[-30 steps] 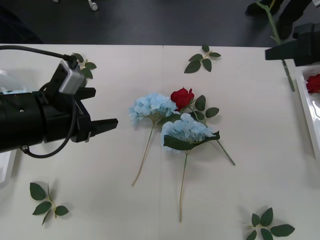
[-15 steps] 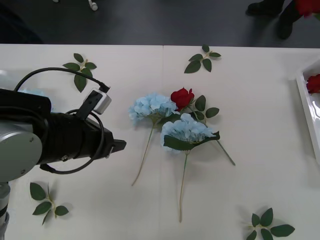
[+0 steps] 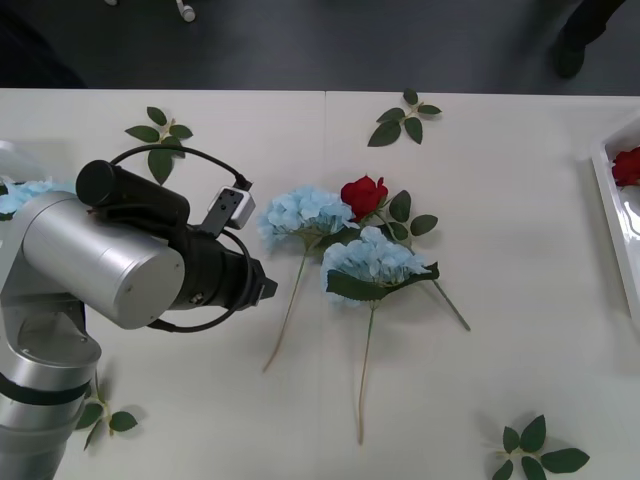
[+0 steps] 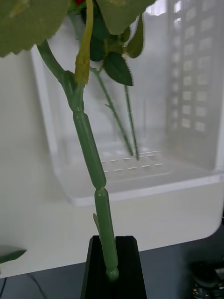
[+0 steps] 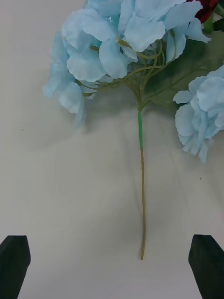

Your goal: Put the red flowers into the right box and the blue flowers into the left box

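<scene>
Two blue flowers lie mid-table, one (image 3: 305,212) left of the other (image 3: 372,258), with a red flower (image 3: 364,195) touching them at the back. My left gripper (image 5: 112,268) hovers open over the thin stem (image 5: 142,187) of the left blue flower (image 5: 116,42), its black fingers (image 5: 14,264) wide on either side. My right gripper (image 4: 112,245) is shut on the thick green stem (image 4: 88,140) of a red flower, held in front of the right box (image 4: 140,180). That white box (image 3: 612,190) holds a red bloom (image 3: 628,165). Another blue bloom (image 3: 25,192) shows at the left edge behind my arm.
My left arm (image 3: 120,265) covers the table's left part. Loose green leaf sprigs lie at the back left (image 3: 160,135), back middle (image 3: 402,118), front left (image 3: 100,415) and front right (image 3: 535,450). Stems (image 4: 128,121) lie inside the right box.
My left arm swung right and turned down over the left blue flower. The right gripper carried its red flower out of the front view's top right corner.
</scene>
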`<state>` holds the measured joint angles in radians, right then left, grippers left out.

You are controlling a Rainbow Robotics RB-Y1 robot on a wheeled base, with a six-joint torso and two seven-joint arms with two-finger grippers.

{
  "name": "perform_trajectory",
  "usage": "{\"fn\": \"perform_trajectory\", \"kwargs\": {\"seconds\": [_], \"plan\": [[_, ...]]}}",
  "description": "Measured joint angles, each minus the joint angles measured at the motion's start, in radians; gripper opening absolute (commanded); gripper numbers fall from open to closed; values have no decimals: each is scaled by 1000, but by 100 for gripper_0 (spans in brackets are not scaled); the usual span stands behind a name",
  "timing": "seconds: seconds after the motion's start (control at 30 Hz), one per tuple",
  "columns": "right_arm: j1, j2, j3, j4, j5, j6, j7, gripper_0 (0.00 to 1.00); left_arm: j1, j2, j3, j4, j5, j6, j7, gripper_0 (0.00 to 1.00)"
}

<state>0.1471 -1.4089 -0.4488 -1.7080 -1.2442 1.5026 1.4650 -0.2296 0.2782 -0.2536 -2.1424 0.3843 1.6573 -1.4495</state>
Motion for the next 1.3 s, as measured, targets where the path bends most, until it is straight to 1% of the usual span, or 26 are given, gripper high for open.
{"fn": "perform_trajectory", "kwargs": {"seconds": [0.07, 0.17, 0.27, 0.33, 0.47, 0.53, 0.7, 0.73, 0.8, 0.97, 1.1, 1.3], "plan": [[30, 0, -38, -13, 22, 0, 0, 0, -9, -37, 1, 40, -29, 1, 0, 100], [32, 0, -65, -19, 55, 0, 0, 0, -22, -96, 1, 97, -74, 1, 0, 100], [22, 0, -63, -33, 164, 0, 0, 0, -41, -147, 0, 153, -109, 1, 0, 100], [15, 0, -61, -37, 204, 0, 0, 0, -56, -170, 0, 191, -131, 1, 0, 100], [-14, 3, -45, -35, 281, 21, 0, 0, -92, -189, -12, 272, -157, -14, 0, 100], [-73, 13, 3, -17, 339, 50, 0, 0, -110, -189, -27, 314, -160, -33, 0, 100], [-316, 94, 205, 129, 435, 35, 32, 0, -154, -189, -55, 416, -160, -82, 0, 100], [-350, 108, 237, 160, 445, 17, 50, 0, -162, -189, -58, 435, -160, -94, 0, 100], [-385, 130, 271, 207, 449, -20, 89, 0, -177, -189, -64, 469, -160, -114, 0, 100], [-380, 144, 285, 282, 458, -85, 132, 0, -205, -189, -68, 535, -160, -146, 0, 100], [-373, 152, 322, 308, 528, -122, 138, 0, -207, -189, -68, 554, -160, -159, 0, 100], [-373, 244, 332, 311, 649, -164, 138, 0, -207, -189, -70, 559, -160, -159, 0, 100]]}}
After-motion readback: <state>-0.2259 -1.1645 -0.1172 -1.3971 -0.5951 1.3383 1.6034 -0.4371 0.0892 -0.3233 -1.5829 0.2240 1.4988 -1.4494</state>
